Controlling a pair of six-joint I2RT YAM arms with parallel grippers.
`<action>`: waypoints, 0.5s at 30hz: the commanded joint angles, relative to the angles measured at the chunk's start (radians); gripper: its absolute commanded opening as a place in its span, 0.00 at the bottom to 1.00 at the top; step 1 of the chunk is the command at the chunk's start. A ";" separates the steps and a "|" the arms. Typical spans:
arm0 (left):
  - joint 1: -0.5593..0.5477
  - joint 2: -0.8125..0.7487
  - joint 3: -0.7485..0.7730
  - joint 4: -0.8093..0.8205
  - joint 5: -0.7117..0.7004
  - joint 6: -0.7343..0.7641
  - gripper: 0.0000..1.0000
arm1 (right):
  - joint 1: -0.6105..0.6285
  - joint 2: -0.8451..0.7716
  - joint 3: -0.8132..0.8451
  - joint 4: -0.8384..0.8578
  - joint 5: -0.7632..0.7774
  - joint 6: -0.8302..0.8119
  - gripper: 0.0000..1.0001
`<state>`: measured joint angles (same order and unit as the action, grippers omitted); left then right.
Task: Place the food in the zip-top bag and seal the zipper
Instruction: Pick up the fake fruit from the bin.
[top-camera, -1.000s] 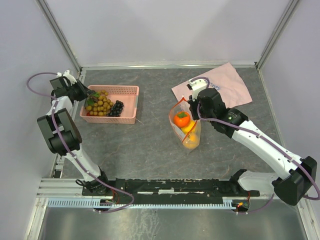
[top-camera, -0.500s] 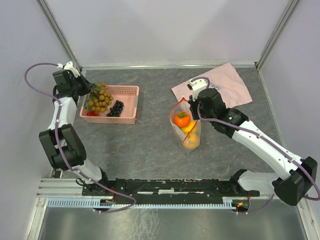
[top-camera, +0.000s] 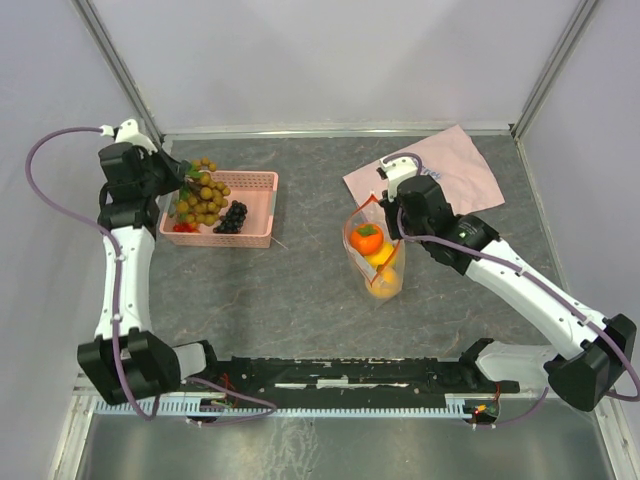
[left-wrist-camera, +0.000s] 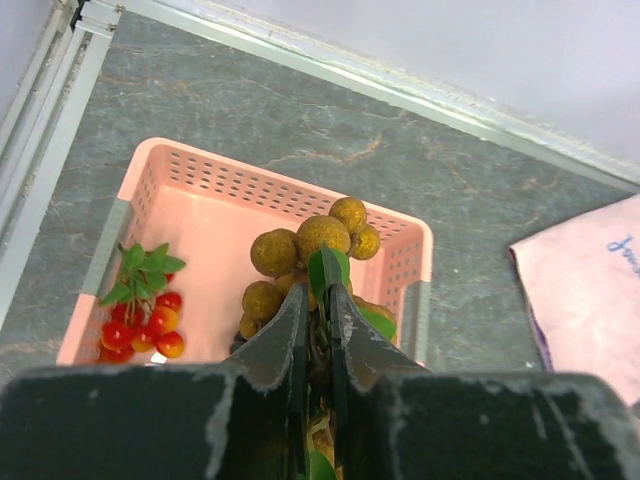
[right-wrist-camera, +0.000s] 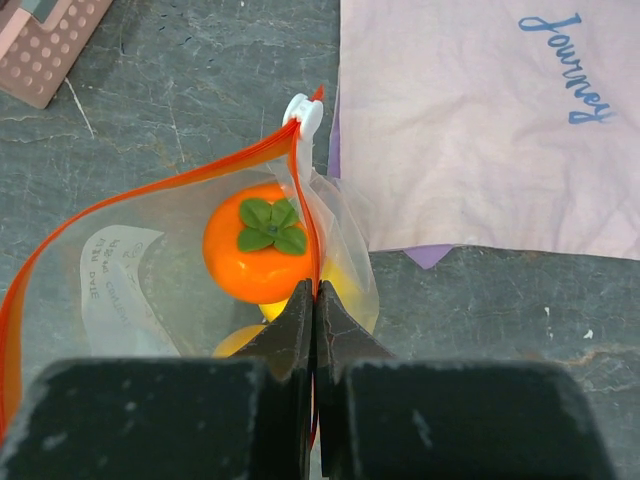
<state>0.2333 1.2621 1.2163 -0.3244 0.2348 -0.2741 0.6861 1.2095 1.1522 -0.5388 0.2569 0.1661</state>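
Observation:
My left gripper (left-wrist-camera: 318, 300) is shut on the stem of the tan-brown berry cluster (top-camera: 200, 195) and holds it lifted above the pink basket (top-camera: 255, 182); the berries (left-wrist-camera: 322, 240) hang past the fingertips. Dark grapes (top-camera: 233, 215) and tiny red pieces (left-wrist-camera: 142, 325) lie in the basket. My right gripper (right-wrist-camera: 314, 300) is shut on the orange-red zipper (right-wrist-camera: 150, 190) edge of the clear zip-top bag (top-camera: 372, 260), holding its mouth up and open. The persimmon (right-wrist-camera: 260, 240), the lemon (top-camera: 380, 258) and the orange (top-camera: 381, 285) sit inside the bag.
A pink cloth with writing (top-camera: 440, 175) lies behind the bag at the back right. Metal frame rails (top-camera: 330, 128) edge the grey table at the back and left. The white zipper slider (right-wrist-camera: 303, 115) sits at the far end of the bag's mouth.
My left arm has risen and lifted the berry cluster up out of the basket. My right gripper has kept holding the bag's edge in about the same place.

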 joint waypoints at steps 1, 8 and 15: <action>-0.032 -0.128 -0.014 -0.023 0.019 -0.122 0.03 | -0.002 -0.021 0.066 -0.024 0.036 -0.009 0.02; -0.134 -0.295 -0.054 -0.038 0.024 -0.196 0.03 | -0.001 -0.021 0.072 -0.032 0.031 0.020 0.02; -0.336 -0.335 -0.074 -0.007 0.030 -0.304 0.03 | 0.002 0.007 0.121 -0.067 0.023 0.027 0.01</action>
<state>-0.0101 0.9466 1.1641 -0.3794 0.2455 -0.4656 0.6861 1.2102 1.1954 -0.6014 0.2703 0.1787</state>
